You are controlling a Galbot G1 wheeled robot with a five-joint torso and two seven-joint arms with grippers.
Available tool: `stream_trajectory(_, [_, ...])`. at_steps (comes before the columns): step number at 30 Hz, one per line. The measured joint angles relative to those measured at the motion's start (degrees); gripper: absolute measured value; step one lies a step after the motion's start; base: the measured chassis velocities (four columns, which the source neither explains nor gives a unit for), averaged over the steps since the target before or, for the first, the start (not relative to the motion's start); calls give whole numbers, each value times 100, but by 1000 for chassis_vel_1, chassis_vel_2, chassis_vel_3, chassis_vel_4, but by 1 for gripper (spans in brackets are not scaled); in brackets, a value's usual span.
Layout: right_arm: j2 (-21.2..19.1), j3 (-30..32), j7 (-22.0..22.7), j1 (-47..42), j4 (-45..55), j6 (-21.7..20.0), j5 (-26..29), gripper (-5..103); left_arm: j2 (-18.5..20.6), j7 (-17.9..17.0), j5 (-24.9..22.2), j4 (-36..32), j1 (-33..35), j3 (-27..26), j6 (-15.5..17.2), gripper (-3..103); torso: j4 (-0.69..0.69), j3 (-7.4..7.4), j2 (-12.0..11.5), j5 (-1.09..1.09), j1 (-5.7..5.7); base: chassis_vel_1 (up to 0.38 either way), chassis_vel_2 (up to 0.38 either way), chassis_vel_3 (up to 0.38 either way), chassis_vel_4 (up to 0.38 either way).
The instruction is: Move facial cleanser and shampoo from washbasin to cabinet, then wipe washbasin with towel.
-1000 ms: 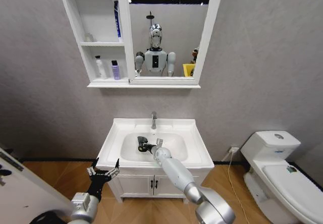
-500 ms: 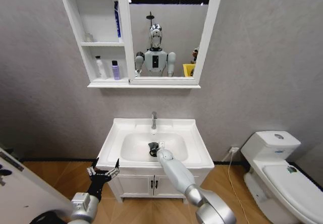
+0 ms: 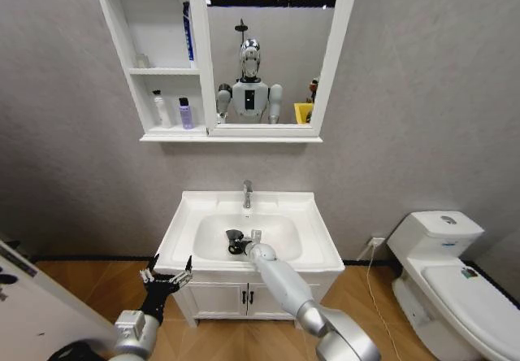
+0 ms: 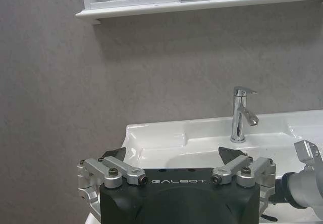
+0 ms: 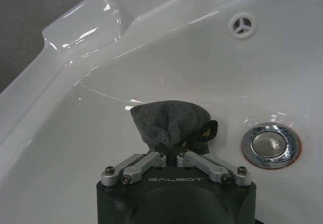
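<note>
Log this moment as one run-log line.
phase: wiping | right gripper: shut on towel in washbasin bowl | left gripper: open, idle beside vanity | bottles: on cabinet shelf

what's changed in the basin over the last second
The right gripper, shut on the towel, swept across the bowl of the washbasin: from left of the drain to over it, and now back to the left again. The left gripper stayed open and parked low, left of the vanity. The two bottles on the cabinet shelf have not moved.
</note>
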Motion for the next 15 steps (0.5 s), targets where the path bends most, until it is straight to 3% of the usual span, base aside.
stream_trajectory(3, [4,39,155,25,67,-58,-9,4,0,0,0,0,0,0,0,100,2,-1,0,0,0,0,0,0,0])
stream_trajectory(5, [5,176,869,63,18,-257,-844,4,0,0,0,0,0,0,0,100,3,-1,0,0,0,0,0,0,0])
stream_trajectory(6, [5,176,869,63,18,-257,-844,4,0,0,0,0,0,0,0,100,3,-1,0,0,0,0,0,0,0])
stream_trajectory(7, [1,283,1220,57,-59,-198,-1722,4,0,0,0,0,0,0,0,100,-1,0,0,-1,0,0,0,0,0])
stream_trajectory(9, [-3,438,1501,-48,30,186,-3092,4,0,0,0,0,0,0,0,100,-3,0,-1,-1,0,0,0,0,0])
stream_trajectory(12, [-29,439,1611,-182,387,349,-3563,4,0,1,0,0,-1,1,0,100,-2,0,-1,0,2,0,0,0,0])
stream_trajectory(13, [-168,408,1674,-290,816,441,-3767,4,0,1,0,0,0,0,0,100,6,0,-1,4,1,0,0,0,0])
stream_trajectory(15, [-372,389,1734,-385,1224,525,-3887,4,0,0,0,0,0,0,0,100,2,-2,-1,0,0,0,0,0,0])
